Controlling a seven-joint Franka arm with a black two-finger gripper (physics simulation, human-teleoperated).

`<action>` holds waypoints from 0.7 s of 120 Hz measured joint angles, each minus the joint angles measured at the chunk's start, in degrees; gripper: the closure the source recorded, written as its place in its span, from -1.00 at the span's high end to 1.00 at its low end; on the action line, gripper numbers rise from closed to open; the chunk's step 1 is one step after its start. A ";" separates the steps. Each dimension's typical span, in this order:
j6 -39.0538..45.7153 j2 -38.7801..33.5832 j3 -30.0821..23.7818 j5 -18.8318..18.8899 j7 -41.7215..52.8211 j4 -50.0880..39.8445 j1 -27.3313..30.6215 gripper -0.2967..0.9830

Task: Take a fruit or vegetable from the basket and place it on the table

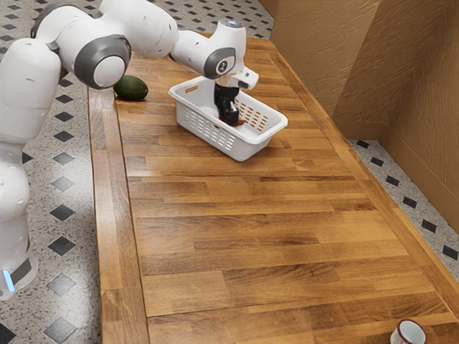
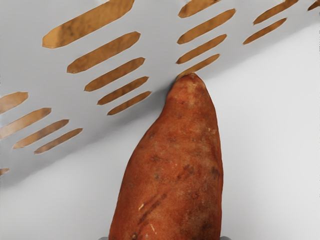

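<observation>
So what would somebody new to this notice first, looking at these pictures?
Probably the big white arm, reaching in from the exterior view's upper left with its gripper down inside the white basket. Next, the reddish-brown sweet potato in that basket, large in the wrist view. Then perhaps the dark green avocado near the edge of the table.

The table [image 1: 229, 251] was of wood strips, smooth and visibly grained, with a soft sheen. The basket [image 1: 251, 149] appeared to be plastic, smooth and low in gloss, its walls pierced by slots. The sweet potato [image 2: 175, 160] had a matt, slightly rough skin, scarred and pitted. The arm's casing [image 1: 29, 93] looked smooth and faintly glossy. The wall [image 1: 301, 64] presented a rough, plaster-like surface; the floor [image 1: 43, 215] had a speckled, stone-like finish.
</observation>
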 joint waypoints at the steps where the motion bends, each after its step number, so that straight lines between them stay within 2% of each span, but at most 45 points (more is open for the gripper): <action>1: 0.05 -0.01 0.00 0.00 -0.02 0.00 -0.02 -0.23; 14: 0.64 -0.39 0.01 -0.04 -0.34 -0.49 -0.37 -0.24; 28: 1.65 -4.63 0.02 0.25 -1.03 -4.83 -1.64 -0.27; 56: 2.53 -15.83 -0.19 4.48 -3.11 -6.56 -6.19 -0.27; 68: 2.62 -19.18 -4.35 5.00 -4.29 -6.23 -7.27 -0.26; 84: 2.77 -19.72 -12.34 5.25 -6.93 -5.91 -6.54 -0.27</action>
